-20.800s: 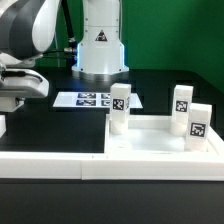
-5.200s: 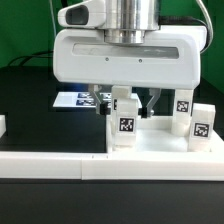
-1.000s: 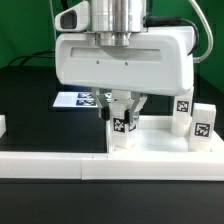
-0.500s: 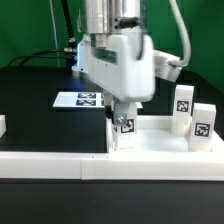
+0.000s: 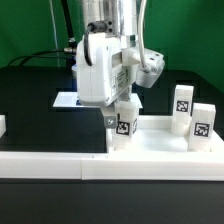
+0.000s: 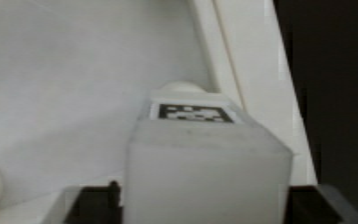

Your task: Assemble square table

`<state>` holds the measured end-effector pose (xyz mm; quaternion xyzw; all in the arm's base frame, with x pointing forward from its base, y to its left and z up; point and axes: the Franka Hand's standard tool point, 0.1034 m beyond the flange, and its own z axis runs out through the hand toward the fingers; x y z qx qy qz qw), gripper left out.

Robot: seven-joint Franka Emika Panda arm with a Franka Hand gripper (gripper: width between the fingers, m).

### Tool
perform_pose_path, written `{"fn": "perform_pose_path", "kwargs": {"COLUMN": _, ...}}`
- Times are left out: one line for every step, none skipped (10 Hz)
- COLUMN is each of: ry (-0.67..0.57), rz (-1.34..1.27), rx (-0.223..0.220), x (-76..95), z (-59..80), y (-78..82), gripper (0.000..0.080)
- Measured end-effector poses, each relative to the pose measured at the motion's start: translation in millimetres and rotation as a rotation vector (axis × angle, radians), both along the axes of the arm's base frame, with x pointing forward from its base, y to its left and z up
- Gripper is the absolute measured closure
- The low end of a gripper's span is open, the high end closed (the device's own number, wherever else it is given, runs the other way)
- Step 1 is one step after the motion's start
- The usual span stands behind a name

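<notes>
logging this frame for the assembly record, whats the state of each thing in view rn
gripper: down over the front leg, jaws either side of it; grip not clear
front leg: upright on the square tabletop
square tabletop: lying flat, legs standing at its corners
two right legs: upright, apart from the gripper
marker board: flat on the table, partly hidden

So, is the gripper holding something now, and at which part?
No, it appears not: the gripper is open around the upper end of a white tagged leg, which stands on the square table slab.
</notes>
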<state>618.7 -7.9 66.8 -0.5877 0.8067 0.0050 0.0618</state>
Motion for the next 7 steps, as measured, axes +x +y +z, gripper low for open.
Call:
{"fn": "perform_pose_path", "kwargs": {"ry": -0.009, "rz": 0.064, "rx": -0.01, "x": 0.8, "z": 0.6, "y": 0.6, "gripper": 0.0248}}
{"fn": "perform_pose_path", "kwargs": {"ry": -0.037, "rz": 0.179, "rx": -0.03, "x": 4.2, "z": 3.5, "y": 3.7, "gripper": 0.0181}}
{"fn": "perform_pose_path", "kwargs": {"ry": -0.06, "rz": 0.371, "rx": -0.051, "x": 7.3, "z": 6.1, "y": 7.6, "gripper": 0.0181}}
{"fn": "perform_pose_path", "kwargs": {"ry": -0.081, "rz": 0.544, "rx": -0.065, "x": 8.5, "z": 7.9, "y": 14.0, "gripper": 0.0155}}
{"fn": "perform_pose_path", "kwargs": {"ry": -0.092, "rz": 0.665, "rx": -0.077, "x": 7.2, "z": 6.8, "y": 15.7, "gripper": 0.0151}}
{"fn": "perform_pose_path", "kwargs": {"ry": -0.091, "rz": 0.686, "rx": -0.082, "x": 7.1, "z": 6.5, "y": 13.9, "gripper": 0.0151}}
{"fn": "perform_pose_path", "kwargs": {"ry": -0.095, "rz": 0.766, "rx": -0.095, "x": 7.1, "z": 6.5, "y": 12.9, "gripper": 0.0151}}
